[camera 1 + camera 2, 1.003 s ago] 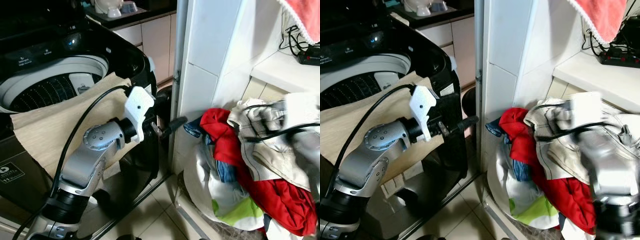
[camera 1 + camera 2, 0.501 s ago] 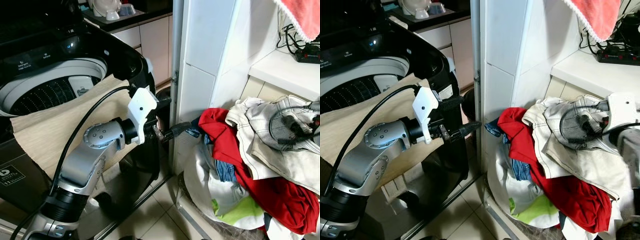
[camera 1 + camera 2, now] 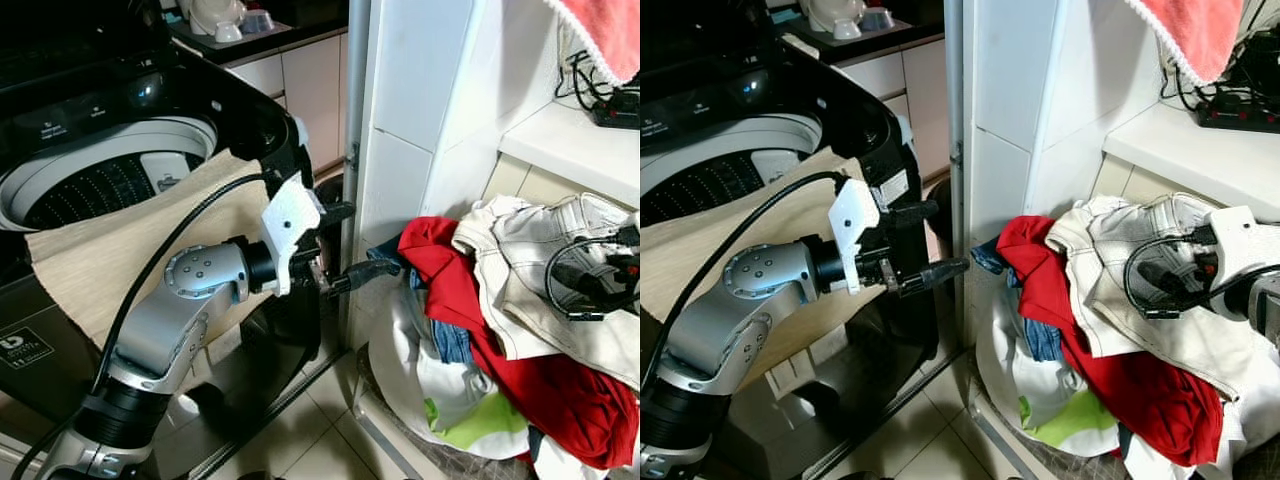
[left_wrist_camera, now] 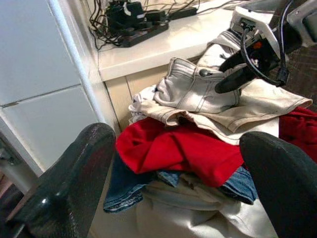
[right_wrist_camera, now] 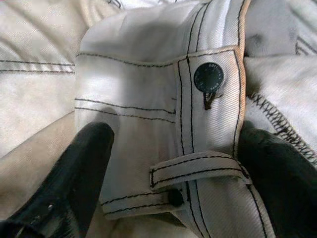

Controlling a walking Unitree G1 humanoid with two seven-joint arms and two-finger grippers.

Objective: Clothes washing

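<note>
Since 1 second ago the right gripper point(image 3: 1162, 272) has been coming down out of a blurred swing onto the laundry heap, while the left gripper point(image 3: 352, 255) is edging slightly closer to the heap's near side.

Starting at the left, the top-loading washing machine point(image 3: 110, 160) is standing with its lid up and its drum point(image 3: 80, 190) looking bare of clothes, as far as can be seen; a beige cloth point(image 3: 110, 255) is draped over its front rim. So the loading seems barely begun, and nearly the whole pile is waiting to be carried across.

Moving right, the left gripper is hovering in the gap between the machine's corner and the white tiled wall edge point(image 3: 358, 150), its 2 fingers point(image 4: 69, 183) spread wide and holding nothing. That gap is narrow, so any swing back toward the drum is probably needing to clear both the pillar and the machine rim.

Further right, the pile is sitting low against the wall: a blue denim piece point(image 4: 124, 183), a red garment point(image 3: 470, 310) and the white jeans point(image 3: 540, 270) on top. The right gripper is pressing down at the jeans' waistband point(image 5: 198, 119), fingers point(image 5: 74, 173) apart on either side of the button, not yet closed. A shelf point(image 3: 1200, 150) with cables is behind this spot, leaving room to lift.
</note>
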